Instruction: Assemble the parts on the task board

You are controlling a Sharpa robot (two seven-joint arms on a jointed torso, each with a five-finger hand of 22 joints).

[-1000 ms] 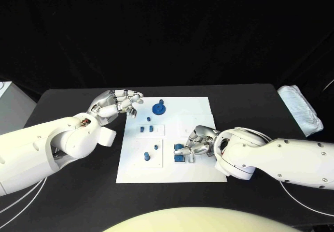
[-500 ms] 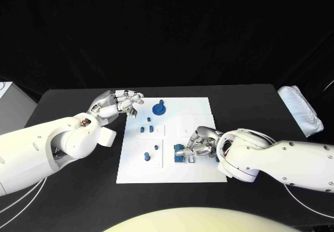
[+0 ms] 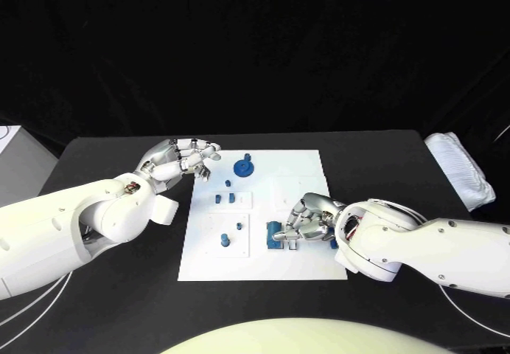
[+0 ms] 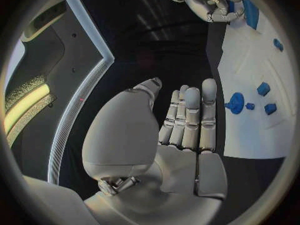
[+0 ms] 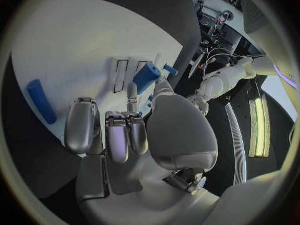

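The white task board (image 3: 276, 214) lies in the middle of the black desk (image 3: 106, 295); small blue parts sit on it: a round, wheel-like part (image 3: 243, 167) near its far edge, a tiny part (image 3: 228, 181) just beside that, two small pieces (image 3: 223, 197) on a raised white square, and one upright peg (image 3: 224, 239) on a second square nearer the robot. The left robot hand (image 3: 177, 158) hangs over the desk just off the board's far left corner, holding nothing; in the left wrist view its fingers (image 4: 195, 116) lie straight and side by side, the thumb apart from them. The right robot hand (image 3: 308, 221) hangs high over the board's right half, fingers curled down above a blue block (image 3: 276, 232) at the slotted fixture; the right wrist view shows a blue block (image 5: 147, 76) seeming to touch its fingertips beside two dark slots, yet whether it truly grips the piece I cannot tell; a blue cylinder (image 5: 42, 101) lies flat on the board, well apart from the fingers. A white cloth bundle (image 3: 461, 168) sits at the desk's right edge.
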